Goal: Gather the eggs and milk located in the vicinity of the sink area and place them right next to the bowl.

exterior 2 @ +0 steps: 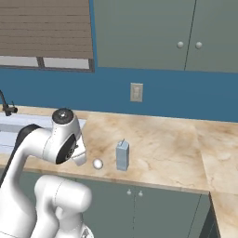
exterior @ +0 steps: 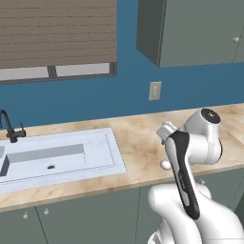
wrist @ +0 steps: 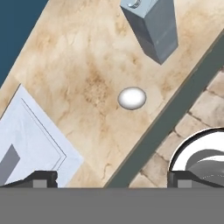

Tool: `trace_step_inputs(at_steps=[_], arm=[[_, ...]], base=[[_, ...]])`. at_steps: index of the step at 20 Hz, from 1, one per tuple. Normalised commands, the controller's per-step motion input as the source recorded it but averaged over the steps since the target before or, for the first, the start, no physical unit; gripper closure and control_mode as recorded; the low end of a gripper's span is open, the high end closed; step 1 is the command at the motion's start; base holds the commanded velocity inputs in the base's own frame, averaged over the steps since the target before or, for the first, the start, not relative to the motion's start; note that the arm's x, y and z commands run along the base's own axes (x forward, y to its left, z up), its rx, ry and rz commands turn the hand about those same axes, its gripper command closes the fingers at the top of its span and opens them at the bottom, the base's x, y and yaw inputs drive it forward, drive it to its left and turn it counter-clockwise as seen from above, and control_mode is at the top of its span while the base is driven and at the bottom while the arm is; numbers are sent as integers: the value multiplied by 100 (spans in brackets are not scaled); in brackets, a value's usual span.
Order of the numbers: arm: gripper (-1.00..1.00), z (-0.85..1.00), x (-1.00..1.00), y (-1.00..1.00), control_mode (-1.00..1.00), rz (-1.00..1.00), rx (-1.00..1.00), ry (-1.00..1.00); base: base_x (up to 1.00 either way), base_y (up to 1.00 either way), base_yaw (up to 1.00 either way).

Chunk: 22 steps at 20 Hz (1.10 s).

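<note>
Hovering above the counter's (wrist: 83,78) front edge, the gripper (wrist: 111,179) hung wide open and empty, the egg (wrist: 131,97) lying straight ahead below it, milk carton (wrist: 153,26) just beyond.

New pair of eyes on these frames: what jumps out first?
The white arm looms in the foreground, bent over the marbled counter. Near the counter's front edge a small egg lies apart from an upright milk carton. The hand view looks down on both with the tool open above the counter edge, and the white sink sits on the egg's other side.
</note>
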Motion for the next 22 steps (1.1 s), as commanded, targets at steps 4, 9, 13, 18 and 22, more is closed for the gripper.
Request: trace_step_inputs(at_steps=[4, 9, 13, 18, 22], arm=[[-100, -6, 0, -16, -100, 0, -2, -13], [-100, -42, 0, -8, -100, 0, -18, -7], [-100, -37, 2, -4, -100, 0, -12, -6], [-100, -32, 8, -10, -100, 0, -1, -3], [-100, -32, 24, -3, -100, 2, 0, 0]], base=[[0, 0, 0], [0, 0, 0], [0, 0, 0], [0, 0, 0], [0, 0, 0]])
